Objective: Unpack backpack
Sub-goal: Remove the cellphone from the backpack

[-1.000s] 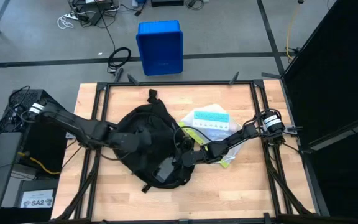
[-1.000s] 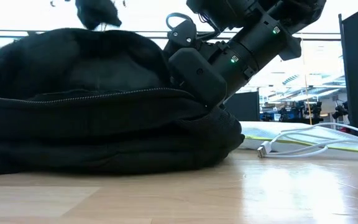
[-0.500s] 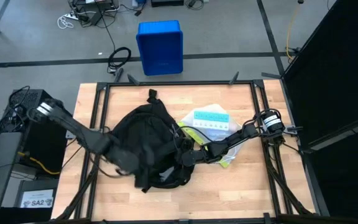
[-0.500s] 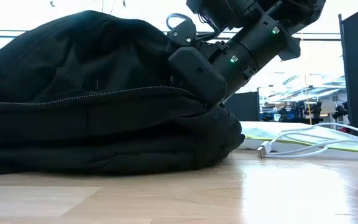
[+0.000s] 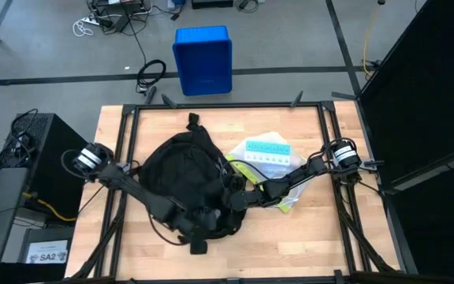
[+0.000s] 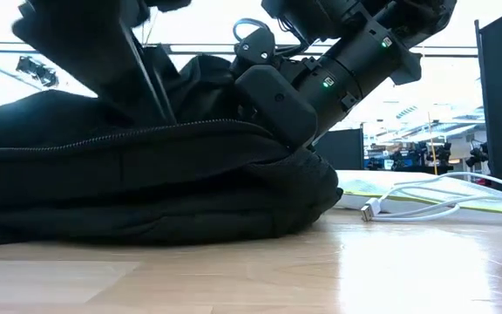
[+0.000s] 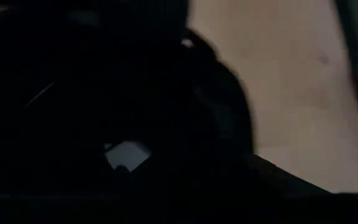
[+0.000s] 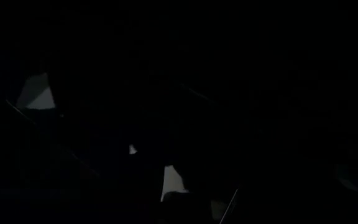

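Observation:
The black backpack [image 5: 184, 173] lies flat on the wooden table, a little left of centre; in the low view it is a wide dark mound [image 6: 146, 174]. My left gripper [image 5: 197, 230] is down at the backpack's near end, and its arm crosses the upper left of the low view [image 6: 94, 44]. Its wrist view shows black fabric [image 7: 104, 93] and bare table [image 7: 291, 81]. My right gripper [image 5: 233, 199] slants down into the backpack's right side [image 6: 273, 105], its tip buried in the fabric. Its wrist view is almost black.
A flat white pack with teal print [image 5: 268, 151] and a yellow-green sheet [image 6: 460, 205] lie right of the backpack under my right arm, with a white cable [image 6: 425, 196] on top. A blue bin [image 5: 203, 59] stands on the floor beyond the far edge.
My left gripper has swept from over the backpack's middle toward the table's near edge and down, ending at the backpack's near end. The backpack's top fabric bulged up midway and now sits lower. My right arm kept still.

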